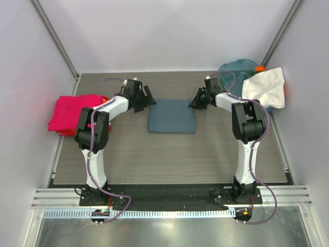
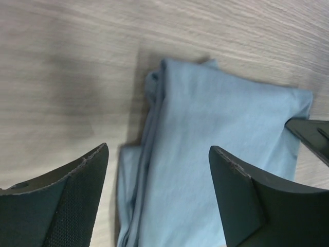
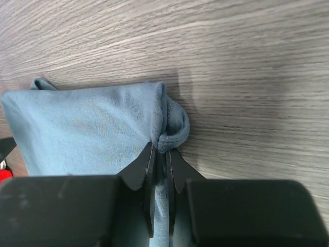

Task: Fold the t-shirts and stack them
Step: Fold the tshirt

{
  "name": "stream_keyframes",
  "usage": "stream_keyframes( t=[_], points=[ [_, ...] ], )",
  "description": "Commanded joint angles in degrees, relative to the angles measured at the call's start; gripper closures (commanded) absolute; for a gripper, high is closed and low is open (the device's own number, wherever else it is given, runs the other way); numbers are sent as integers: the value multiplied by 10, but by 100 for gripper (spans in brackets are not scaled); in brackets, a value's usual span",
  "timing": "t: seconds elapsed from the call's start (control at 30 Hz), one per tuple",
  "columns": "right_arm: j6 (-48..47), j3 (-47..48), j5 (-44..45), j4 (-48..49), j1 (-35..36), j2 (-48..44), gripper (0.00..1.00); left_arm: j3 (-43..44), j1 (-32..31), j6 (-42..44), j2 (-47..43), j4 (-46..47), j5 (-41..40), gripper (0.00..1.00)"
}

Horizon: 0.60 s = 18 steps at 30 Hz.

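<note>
No words, numbers or signs can be read in any of the three views. The blue-grey t-shirt (image 1: pixel 171 116), the pink t-shirt (image 1: pixel 72 110), the white t-shirt (image 1: pixel 266 87) and the wood table (image 1: pixel 169 154) all look plain. A tiny bright spot (image 1: pixel 103 212) on the rail (image 1: pixel 169 213) might be a marked part, but it is too small to read.
</note>
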Motion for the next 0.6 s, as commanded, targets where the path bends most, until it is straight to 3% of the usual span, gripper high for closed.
stream_keyframes(
  t=[0.0, 0.2, 0.57],
  points=[
    [-21, 1, 7, -19, 4, -23, 99, -28, -1, -4, -42, -15, -30, 20],
    [-22, 8, 2, -20, 4, -14, 98, -16, -1, 2, -6, 7, 1, 22],
    [-20, 15, 1, -20, 4, -6, 98, 61, -3, -1, 89, 10, 19, 41]
  ],
)
